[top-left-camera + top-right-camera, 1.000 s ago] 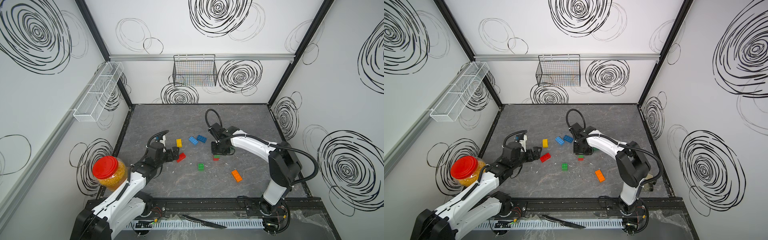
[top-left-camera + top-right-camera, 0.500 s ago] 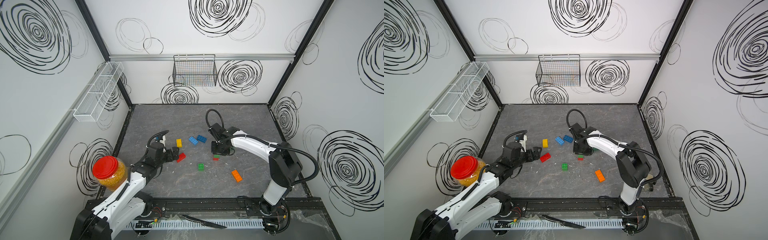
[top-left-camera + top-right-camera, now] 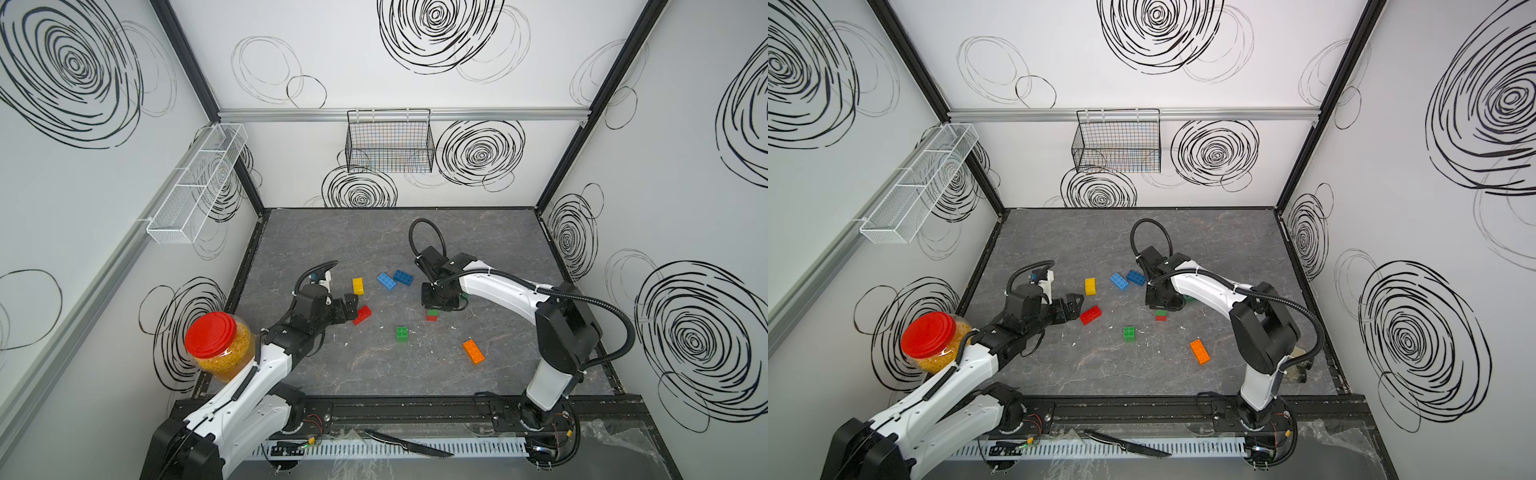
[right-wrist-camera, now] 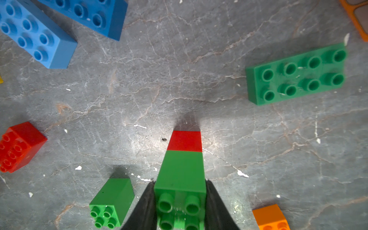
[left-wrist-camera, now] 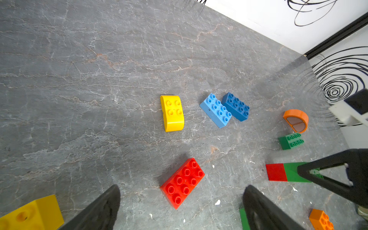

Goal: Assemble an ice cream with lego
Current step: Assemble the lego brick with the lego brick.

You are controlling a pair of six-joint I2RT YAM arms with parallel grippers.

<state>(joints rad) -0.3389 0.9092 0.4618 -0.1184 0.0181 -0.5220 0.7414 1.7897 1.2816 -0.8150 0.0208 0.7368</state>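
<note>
I see my right end effector (image 4: 179, 182) clamped on the green-over-red square plastic brick stack (image 4: 182, 161); left end effector (image 5: 181, 188) wide, empty.

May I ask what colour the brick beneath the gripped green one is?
The lower brick, under the square green brick, is red, clearest in right wrist view.

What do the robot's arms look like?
The left arm and right arm have white shells with black joints. A ribbed black cable loops along each. The left gripper and right gripper have black, pointed, triangular fingers.
</note>
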